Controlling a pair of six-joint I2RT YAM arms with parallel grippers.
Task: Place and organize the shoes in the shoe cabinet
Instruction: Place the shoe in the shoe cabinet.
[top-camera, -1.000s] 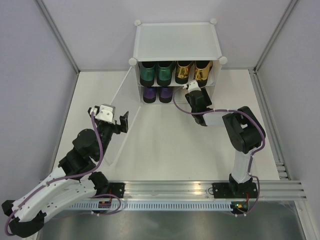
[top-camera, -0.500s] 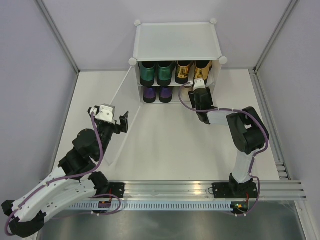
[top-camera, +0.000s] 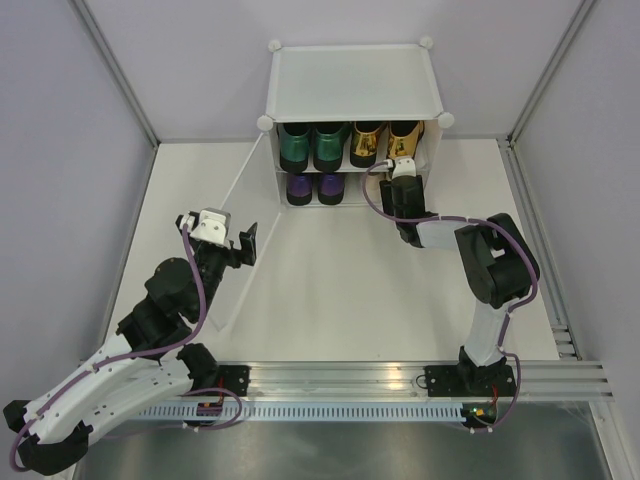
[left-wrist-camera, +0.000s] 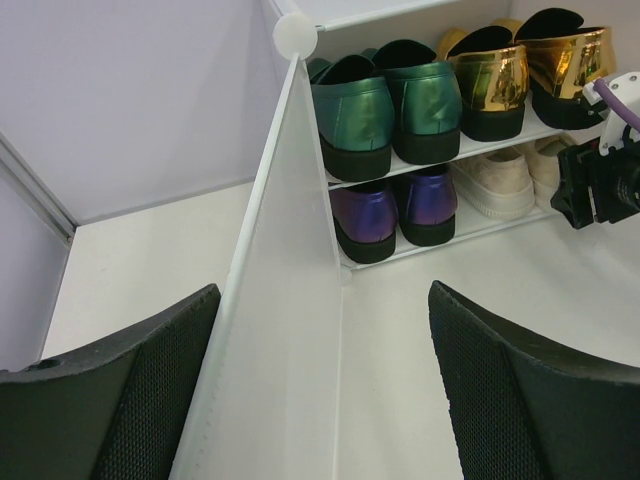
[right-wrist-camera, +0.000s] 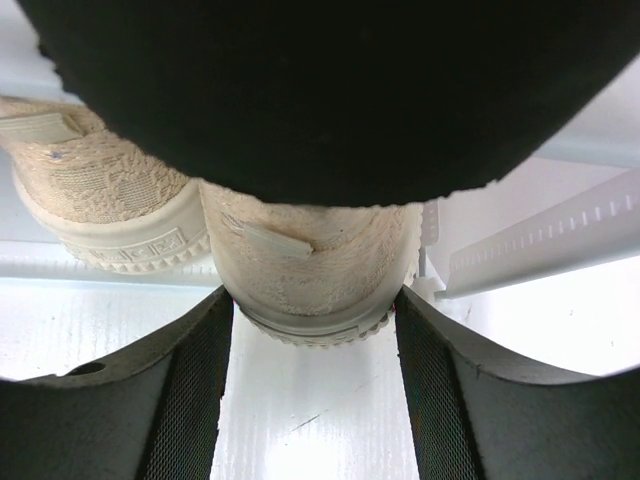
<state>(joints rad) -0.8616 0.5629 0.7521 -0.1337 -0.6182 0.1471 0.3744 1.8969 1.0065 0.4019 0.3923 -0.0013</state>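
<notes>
The white tabletop (top-camera: 330, 290) carries everything, with grey walls on three sides. At its far end stands the shoe cabinet (top-camera: 355, 80), a white translucent cube with round corner connectors and two shelf tiers, its open front facing the arms. Its frosted door panel (left-wrist-camera: 285, 330) is swung out on the left and reaches toward the near edge of the tabletop.

The left arm (top-camera: 150, 320) lies low on the left side, bent toward the door. The right arm (top-camera: 490, 270) stretches forward to the right half of the lower tier.

All four pairs are in the cabinet, heels outward. On the upper shelf the green loafers (top-camera: 312, 145) stand on the left and the gold loafers (top-camera: 385, 143) on the right, side by side. On the lower shelf the purple shoes (top-camera: 313, 188) stand on the left, and the beige sneakers (left-wrist-camera: 510, 180) on the right, under the gold pair.

The right gripper (right-wrist-camera: 312, 310) is at the mouth of the lower tier. Its two fingers (right-wrist-camera: 190, 390) press against either side of the heel of the beige sneaker (right-wrist-camera: 315, 260) nearer the cabinet's right wall, pinching it at the sole. The other sneaker of the pair sits just beside it.

The left gripper (left-wrist-camera: 322, 292) is spread wide and holds nothing. It hangs by the free end of the door panel, which runs between its fingers (left-wrist-camera: 120, 390) in the wrist view. Whether either finger touches the panel cannot be told.
</notes>
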